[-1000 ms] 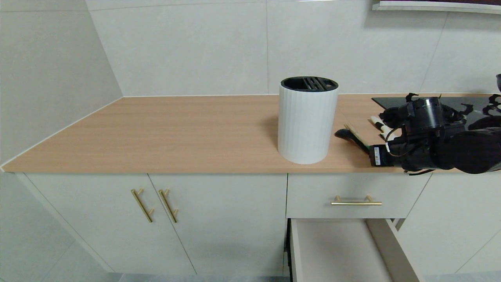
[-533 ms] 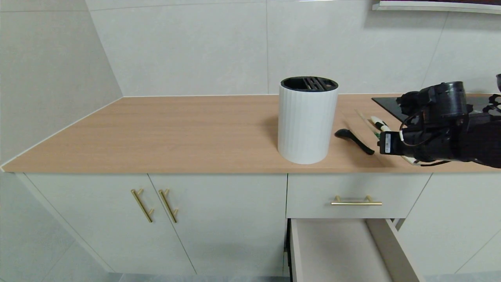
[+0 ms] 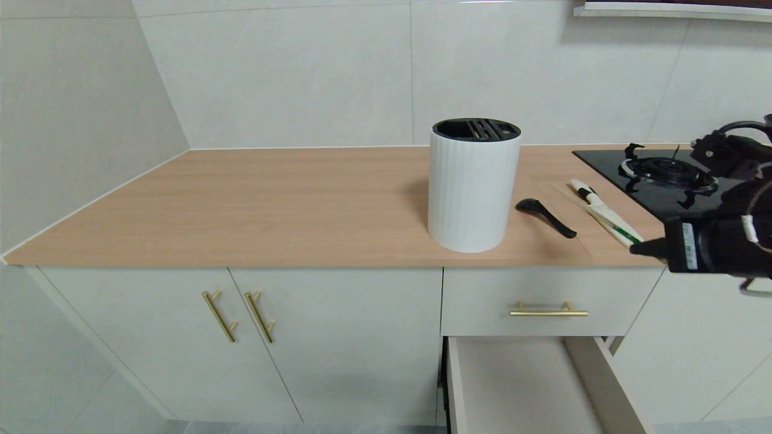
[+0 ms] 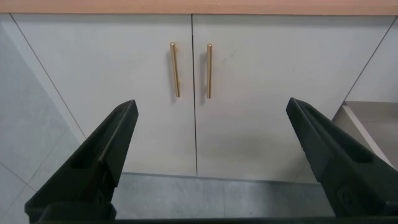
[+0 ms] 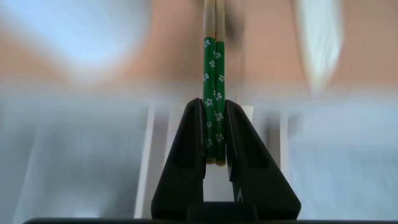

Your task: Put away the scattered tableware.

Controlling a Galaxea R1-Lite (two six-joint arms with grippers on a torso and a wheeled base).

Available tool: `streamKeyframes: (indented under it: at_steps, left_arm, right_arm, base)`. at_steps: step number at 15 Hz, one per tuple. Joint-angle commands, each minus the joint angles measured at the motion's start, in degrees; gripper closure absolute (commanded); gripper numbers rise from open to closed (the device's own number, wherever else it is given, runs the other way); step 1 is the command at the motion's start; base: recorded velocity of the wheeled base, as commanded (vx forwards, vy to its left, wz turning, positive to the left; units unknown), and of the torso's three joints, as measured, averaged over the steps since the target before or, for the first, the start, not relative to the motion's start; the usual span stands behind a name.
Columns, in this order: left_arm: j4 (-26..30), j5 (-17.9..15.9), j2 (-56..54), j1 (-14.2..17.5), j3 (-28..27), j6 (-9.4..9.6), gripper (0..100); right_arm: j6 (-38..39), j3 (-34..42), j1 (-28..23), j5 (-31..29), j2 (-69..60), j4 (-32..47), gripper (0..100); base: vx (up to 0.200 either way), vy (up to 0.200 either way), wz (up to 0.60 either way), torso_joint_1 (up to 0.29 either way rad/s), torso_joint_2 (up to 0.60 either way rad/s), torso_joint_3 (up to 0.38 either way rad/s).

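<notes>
A white ribbed holder (image 3: 474,187) with a black slotted top stands on the wooden counter (image 3: 271,205). Just to its right lie a black spoon (image 3: 546,217) and a white knife (image 3: 588,198). My right gripper (image 3: 644,248) hangs over the counter's front right corner, shut on a pair of chopsticks (image 3: 621,232) with green flowered bands. The right wrist view has the chopsticks (image 5: 211,62) pinched between the fingers of that gripper (image 5: 214,109), pointing away over the counter. My left gripper (image 4: 210,109) is open and holds nothing, low in front of the cupboard doors (image 4: 193,93).
A black gas hob (image 3: 660,172) sits at the counter's right end. Below the counter, a drawer (image 3: 525,386) is pulled open under a closed one with a gold handle (image 3: 549,312). Tiled walls close off the back and left.
My right arm has swung right and back toward the counter's front edge, carrying the chopsticks off the counter. The spoon and knife, earlier partly covered by the arm, now lie in plain view.
</notes>
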Motion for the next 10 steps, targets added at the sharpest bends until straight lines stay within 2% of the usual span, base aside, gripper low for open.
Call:
streamKeyframes:
  at_steps: [1,2,10]
  left_arm:
    - [0.0,0.0,0.1,0.0,0.0,-0.02,0]
    - [-0.1,0.0,0.1,0.0,0.0,-0.02,0]
    - [-0.1,0.0,0.1,0.0,0.0,-0.02,0]
  right_arm:
    - [-0.6,0.3,1.0,5.1,-7.0,5.2,100]
    - [-0.7,0.8,1.0,7.8,-8.1,6.2,100]
    - [-5.9,7.0,3.6,8.5,-6.4,6.2,100]
  base:
    - [0.0,0.0,0.0,0.0,0.0,0.0]
    - [0.0,0.0,0.0,0.0,0.0,0.0]
    - [0.0,0.0,0.0,0.0,0.0,0.0]
